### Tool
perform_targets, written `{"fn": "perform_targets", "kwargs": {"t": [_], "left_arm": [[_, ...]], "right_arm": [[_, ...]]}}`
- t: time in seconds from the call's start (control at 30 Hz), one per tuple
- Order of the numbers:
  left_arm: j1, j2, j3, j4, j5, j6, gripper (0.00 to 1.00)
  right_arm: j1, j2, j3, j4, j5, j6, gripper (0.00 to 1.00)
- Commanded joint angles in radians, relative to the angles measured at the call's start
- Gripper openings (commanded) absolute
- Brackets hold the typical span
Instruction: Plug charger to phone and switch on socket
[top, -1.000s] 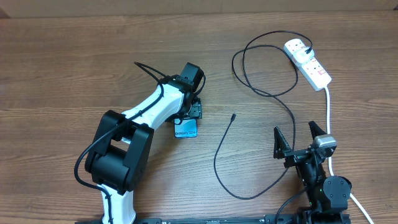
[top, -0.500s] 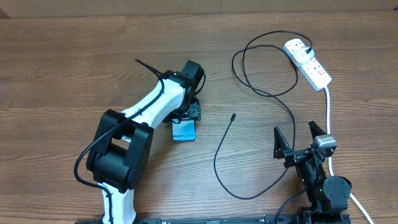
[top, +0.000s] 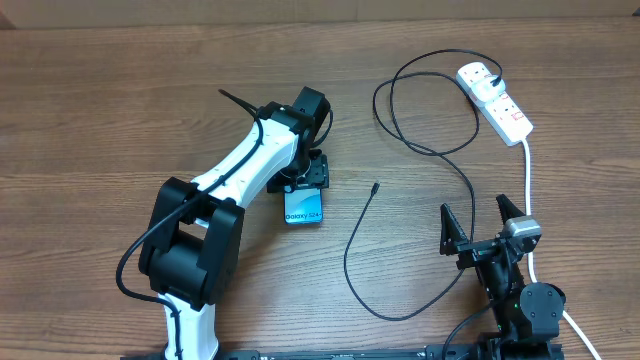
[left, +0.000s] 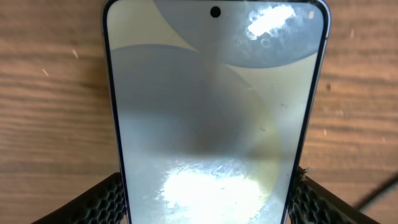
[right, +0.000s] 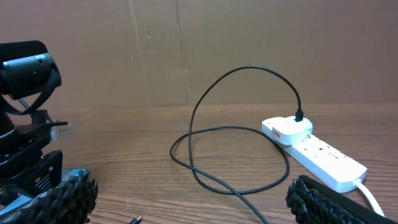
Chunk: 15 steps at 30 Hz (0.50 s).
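Wooden counter (top: 90, 110) carries everything lying flat. My left claw (top: 308, 183) is clamped across the width of the phone (top: 303, 207), pads (left: 109, 200) against both long edges. I judge that steadies it for plugging in. The charger (top: 373, 190) rests its connector tip free on the wood just right of the phone, and its plug already sits in the socket (top: 497, 100) at the far right. My right claw (top: 474, 216) hangs at the near right, jaws wide apart and empty, placed to fetch the cable.
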Motion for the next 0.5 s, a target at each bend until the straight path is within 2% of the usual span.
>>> {"fn": "perform_targets", "kwargs": {"t": [0.0, 0.17, 0.47], "left_arm": [[0.005, 0.005, 0.054, -0.020, 0.090, -0.009, 0.73], [0.006, 0.005, 0.085, -0.044, 0.184, -0.005, 0.73], [0.048, 0.005, 0.098, -0.047, 0.476, -0.005, 0.73]], "right_arm": [[0.005, -0.011, -0.011, 0.004, 0.003, -0.001, 1.00], [0.005, -0.011, -0.011, 0.004, 0.003, -0.001, 1.00], [0.005, -0.011, -0.011, 0.004, 0.003, -0.001, 1.00]]}}
